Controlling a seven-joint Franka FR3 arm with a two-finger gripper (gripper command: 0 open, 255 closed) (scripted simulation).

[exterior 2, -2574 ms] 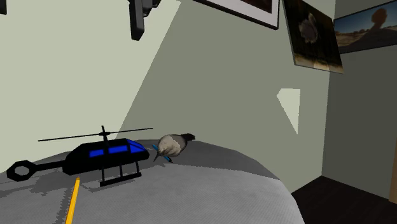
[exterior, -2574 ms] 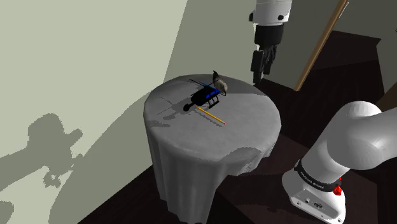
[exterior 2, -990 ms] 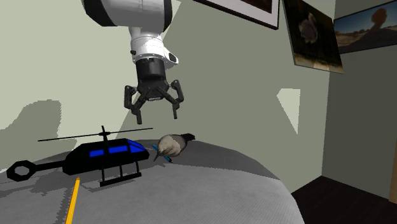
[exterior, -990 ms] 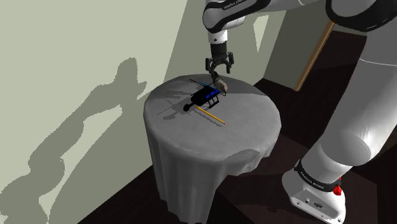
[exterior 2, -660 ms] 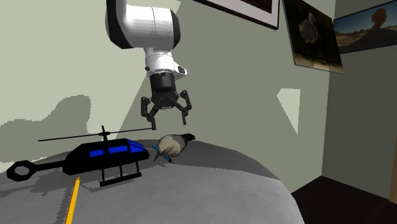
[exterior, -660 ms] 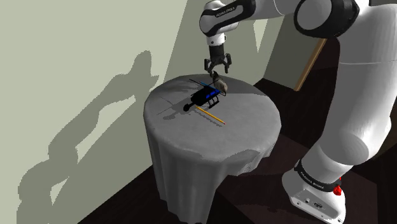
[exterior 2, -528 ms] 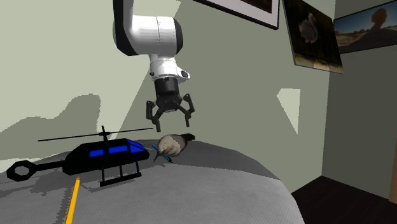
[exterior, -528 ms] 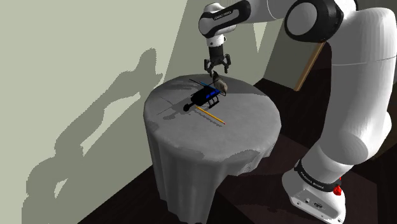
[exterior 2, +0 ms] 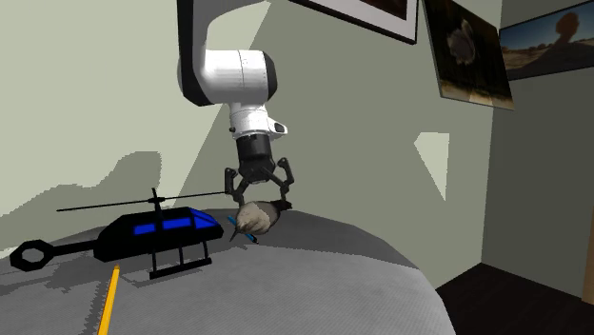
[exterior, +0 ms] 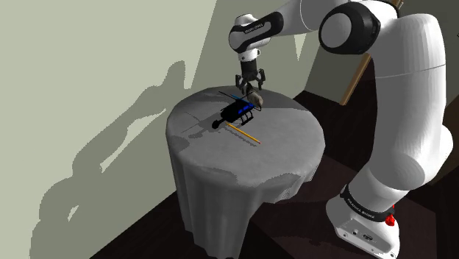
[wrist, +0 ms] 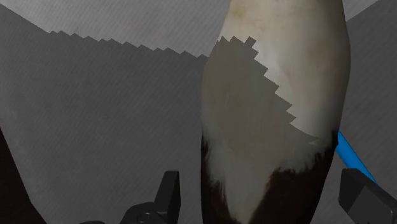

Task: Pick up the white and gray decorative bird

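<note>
The bird [exterior 2: 255, 218], a pale beige-white body with a dark tail end, lies on the round grey-clothed table [exterior: 287, 147] near its far edge. In the shoulder view the bird [exterior: 255, 98] rests beside the nose of a black and blue toy helicopter [exterior: 239, 112]. My gripper [exterior 2: 259, 197] points straight down just above it, open, with one finger on each side of the bird's top. Through the wrist camera the bird [wrist: 273, 108] looms large between the two fingers [wrist: 167, 197], which stand apart without touching it. The gripper [exterior: 251, 86] hangs directly over the bird.
The helicopter [exterior 2: 157, 235] sits close to the bird, and a thin blue stick lies beside the bird. A yellow stick [exterior: 243, 134] lies in front of the helicopter. Framed pictures [exterior 2: 466, 48] hang on the wall. A wooden pole [exterior: 362, 66] leans behind the table.
The arm has swung in over the table and the open gripper has come down, from well above the bird to just around its top. The bird and helicopter have not moved.
</note>
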